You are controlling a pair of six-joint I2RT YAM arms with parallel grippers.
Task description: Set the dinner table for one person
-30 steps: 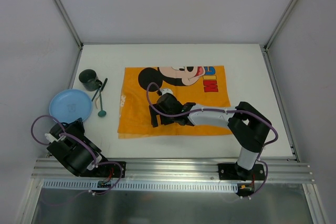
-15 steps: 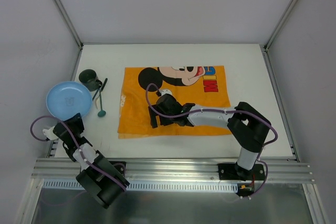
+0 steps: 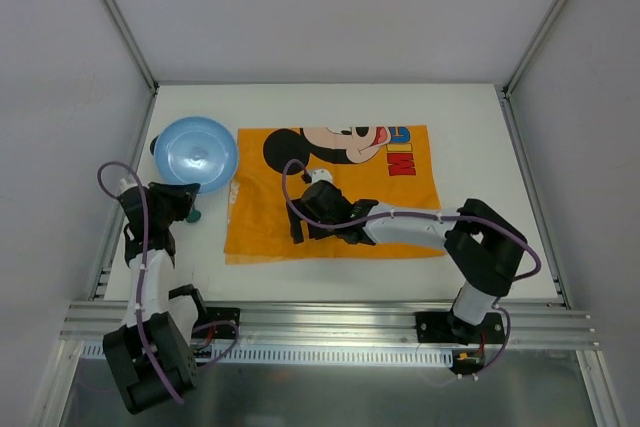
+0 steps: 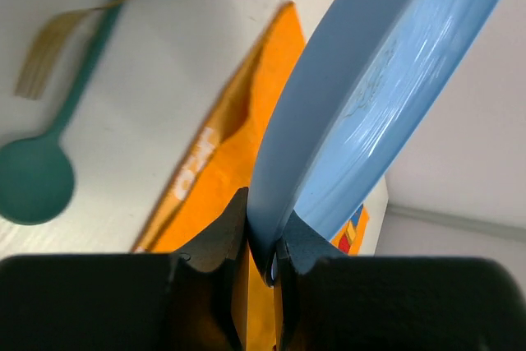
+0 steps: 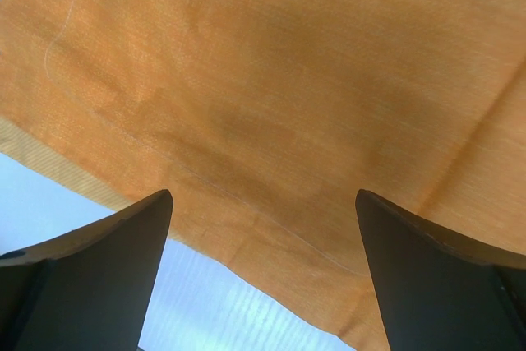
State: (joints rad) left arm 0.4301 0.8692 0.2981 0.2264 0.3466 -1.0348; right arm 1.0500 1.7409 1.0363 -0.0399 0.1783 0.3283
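Left gripper (image 4: 261,262) clamps the blue plate (image 3: 196,150) by its rim, held edge-on, likely bound for the placemat (image 3: 330,197); right gripper (image 5: 263,219) hangs spread wide over it, holding nothing

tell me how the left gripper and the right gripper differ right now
The left gripper is shut on the rim of the blue plate, holding it tilted, while the right gripper is wide open and empty. The left gripper sits off the orange placemat, beside its left edge; the right gripper is over the placemat's near left part. Both have black fingers.
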